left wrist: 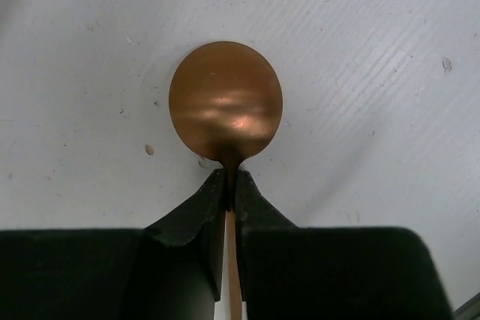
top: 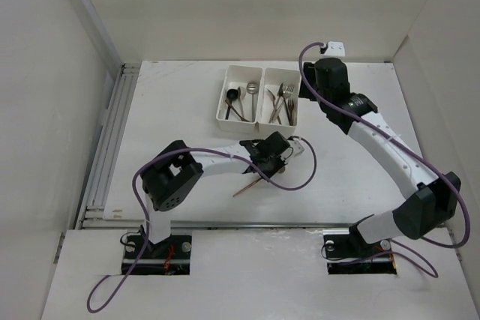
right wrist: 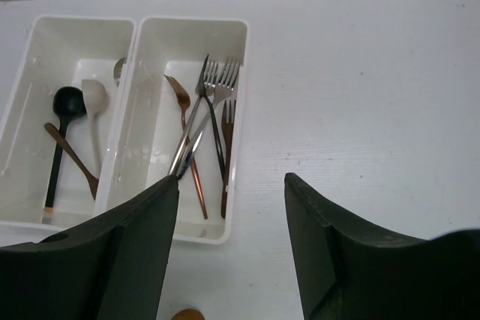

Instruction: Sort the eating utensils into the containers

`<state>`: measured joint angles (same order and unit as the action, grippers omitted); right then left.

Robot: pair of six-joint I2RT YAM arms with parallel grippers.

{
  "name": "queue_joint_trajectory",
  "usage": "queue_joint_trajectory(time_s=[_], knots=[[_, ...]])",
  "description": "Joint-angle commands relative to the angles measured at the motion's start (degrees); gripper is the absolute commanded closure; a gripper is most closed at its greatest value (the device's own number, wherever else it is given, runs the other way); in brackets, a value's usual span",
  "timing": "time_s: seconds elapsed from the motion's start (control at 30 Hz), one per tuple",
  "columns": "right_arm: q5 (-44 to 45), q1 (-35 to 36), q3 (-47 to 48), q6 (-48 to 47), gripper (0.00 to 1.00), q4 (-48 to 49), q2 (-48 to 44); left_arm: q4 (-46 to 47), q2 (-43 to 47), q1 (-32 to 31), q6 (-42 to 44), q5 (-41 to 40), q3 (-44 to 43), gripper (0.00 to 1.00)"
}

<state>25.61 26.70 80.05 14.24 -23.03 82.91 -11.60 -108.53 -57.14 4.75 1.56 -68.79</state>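
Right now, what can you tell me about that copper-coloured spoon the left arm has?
The copper spoon looks like polished metal, with a round, shiny bowl and a slim, straight handle. The left gripper is shut on its neck, just behind the bowl, and the handle runs back through the grip and sticks out behind it in the top view. The bowl sits low over the white table; whether it touches the table I cannot tell.
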Motion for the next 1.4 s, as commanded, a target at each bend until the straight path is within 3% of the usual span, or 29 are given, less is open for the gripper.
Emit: queue_joint_trajectory(time_s=[0.0,0.17,0.3,0.33,0.4,0.43,0.57,0.8,0.9,0.93,0.97,1.07,1.1,1.27,1.37], knots=[[2.87,-0.59,-0.51,-1.58,0.36,1.06,-3.36,-8.51,-5.29,-0.42,-1.41,-1.74,1.66,1.0],[1.65,-1.82,1.33,-2.2,0.34,0.53,-5.39,-19.06,0.24,3.96,-2.12,5.08,-10.19,1.0],[0.15,-3.05,1.94,-2.2,0.33,0.53,-6.8,-28.12,5.08,7.65,-0.54,13.8,-28.46,1.0],[0.15,-3.06,1.95,-2.2,0.33,1.05,-7.41,-29.18,5.08,9.92,-0.54,15.04,-36.07,1.0],[-0.38,-4.37,1.95,-2.2,0.31,1.05,-7.42,-29.19,5.08,13.18,-3.16,15.57,-42.71,1.0],[-0.9,-4.37,1.95,-2.2,0.31,1.05,-7.42,-27.62,2.56,15.11,-4.13,15.58,-47.78,1.0],[-5.38,-5.43,2.48,-2.2,0.24,-2.02,-4.35,-18.49,-4.75,25.58,-6.69,9.25,-52.41,1.0],[-7.51,-5.96,2.48,-2.2,0.22,-5.45,-2.41,-6.61,-14.76,28.66,-9.57,9.25,-52.41,1.0],[-6.97,-5.96,3.01,-2.2,0.2,-6.67,-2.41,-6.07,-16.53,29.37,-11.6,10.04,-52.93,0.67],[-6.45,-5.96,3.7,-2.72,0.15,-7.55,-2.41,-6.07,-16.54,29.89,-12.48,10.04,-52.93,0.55],[-6.45,-5.96,3.71,-2.73,0.09,-7.56,-2.41,-6.07,-16.54,29.9,-12.49,9.43,-53.46,0.35],[-8.45,-6.83,4.93,-2.73,0.01,-9.57,-3.63,-7.3,-14.79,32.0,-14.06,8.37,-55.3,0.19],[-10.73,-7.62,4.94,-2.73,0.01,-9.58,-3.64,-7.3,-13.82,32.53,-14.68,7.85,-56.09,0.02],[-7.6,-7.63,4.94,-2.73,0.01,-10.99,-8.46,-10.71,-5.13,33.15,-10.56,-1.72,-62.75,0.0],[-5.21,-8.15,3.63,-3.42,0.01,-12.48,-10.66,-13.97,1.7,33.76,-7.23,-10.42,-61.39,0.0]])
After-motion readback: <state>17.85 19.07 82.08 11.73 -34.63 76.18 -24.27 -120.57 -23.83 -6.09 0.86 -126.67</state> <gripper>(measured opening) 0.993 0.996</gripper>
